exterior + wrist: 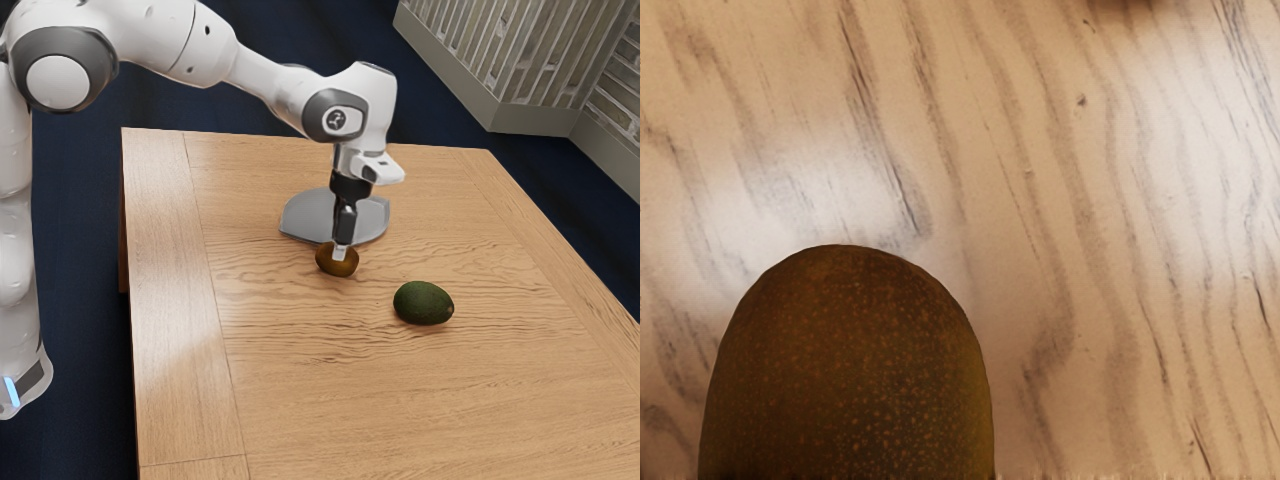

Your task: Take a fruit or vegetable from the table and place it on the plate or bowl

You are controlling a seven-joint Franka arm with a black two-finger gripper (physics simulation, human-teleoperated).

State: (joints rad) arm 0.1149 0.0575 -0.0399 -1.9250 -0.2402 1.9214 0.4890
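A brown kiwi (337, 260) lies on the wooden table (300, 400), just in front of a flat grey plate (310, 215). My gripper (343, 244) hangs straight down over the kiwi, its tip at the fruit's top. In the wrist view the kiwi (845, 370) looms large and speckled right under my hand, with bare wood grain around it. A dark green avocado (423, 302) rests on the table toward the exterior view's right of the kiwi, a hand's width away.
The plate's front rim is almost touching the kiwi. White slatted furniture (520, 60) stands beyond the table's far right corner. Open tabletop stretches in front of the kiwi and avocado.
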